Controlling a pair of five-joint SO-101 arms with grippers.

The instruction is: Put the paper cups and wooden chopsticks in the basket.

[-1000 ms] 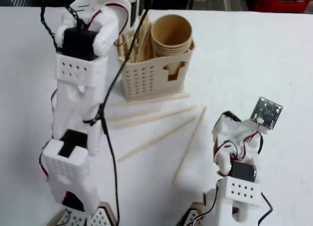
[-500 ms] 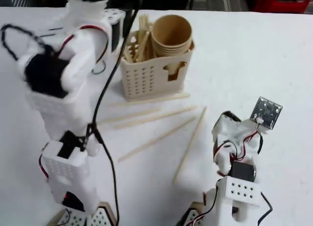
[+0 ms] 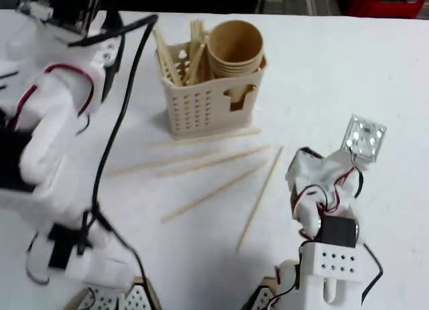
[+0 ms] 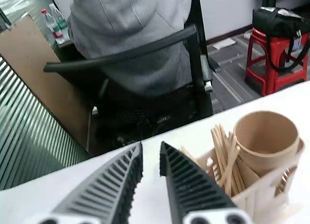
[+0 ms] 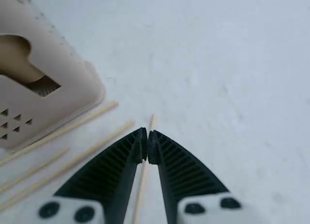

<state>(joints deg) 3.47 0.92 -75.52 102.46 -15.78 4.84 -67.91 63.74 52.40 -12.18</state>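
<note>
Left gripper [image 4: 150, 148] has its jaws parted just a crack with nothing between them, so released and empty. It has swung up and back to the left, off the basket [image 3: 201, 109], which it was right over a second ago. Looks like a drop-off just finished: a bundle of wooden chopsticks [image 3: 177, 55] stands in the left part of the basket, and the stacked paper cups [image 3: 234, 45] sit in the right part. Right gripper [image 5: 147, 137] is clenched tip to tip and empty, low over the table [image 3: 375, 88] on the near right. It has barely shifted. One loose chopstick [image 5: 151, 121] lies on the table right under its tips. Five loose chopsticks [image 3: 214, 160] are unmoved, spread on the table just near of the basket, between the two arms. So the cups are done and five sticks are left. The next pick is probably the rightmost one, closest to the right arm.
</note>
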